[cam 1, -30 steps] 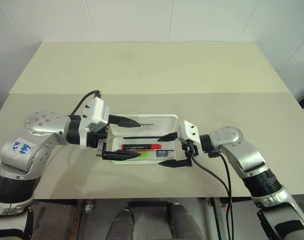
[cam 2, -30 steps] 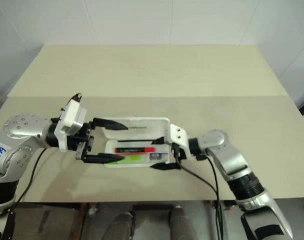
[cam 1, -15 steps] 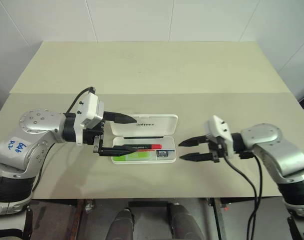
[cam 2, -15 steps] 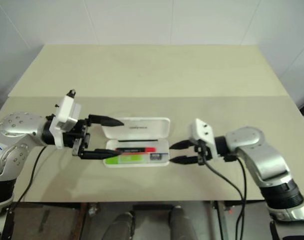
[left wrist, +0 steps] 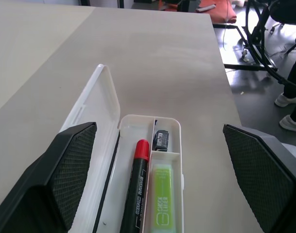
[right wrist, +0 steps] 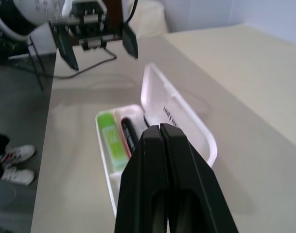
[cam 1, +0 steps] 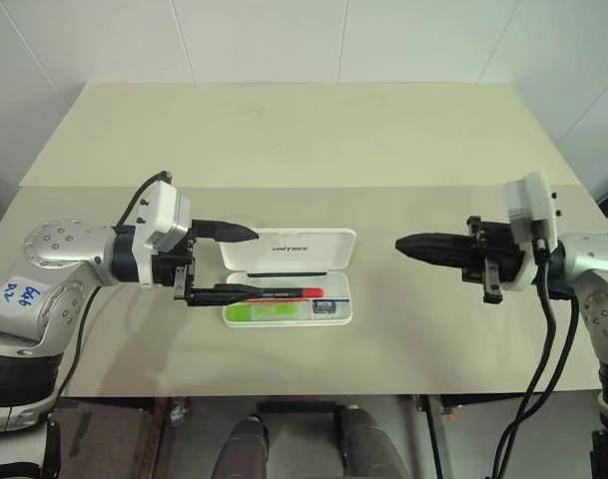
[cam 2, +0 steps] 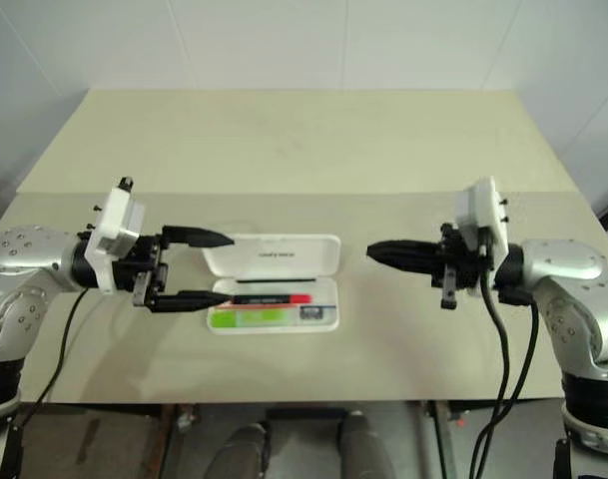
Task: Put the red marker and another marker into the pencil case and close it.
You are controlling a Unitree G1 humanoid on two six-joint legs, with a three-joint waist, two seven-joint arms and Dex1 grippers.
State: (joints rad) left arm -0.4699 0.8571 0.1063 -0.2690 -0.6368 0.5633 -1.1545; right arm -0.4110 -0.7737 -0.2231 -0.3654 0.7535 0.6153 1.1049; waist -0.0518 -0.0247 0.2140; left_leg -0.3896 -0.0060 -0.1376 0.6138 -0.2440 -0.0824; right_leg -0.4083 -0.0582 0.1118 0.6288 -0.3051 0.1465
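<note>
Flat white hard-plastic pencil case lies open nr the front edge of the beige table, lid up toward the back. Inside: black-barrelled red-capped marker alongside stubby light-green highlighter, small dark lump in end compartment. Left gripper w/ fingers wide, at case's left end. Right gripper pinched closed, empty, well right of case.
</note>
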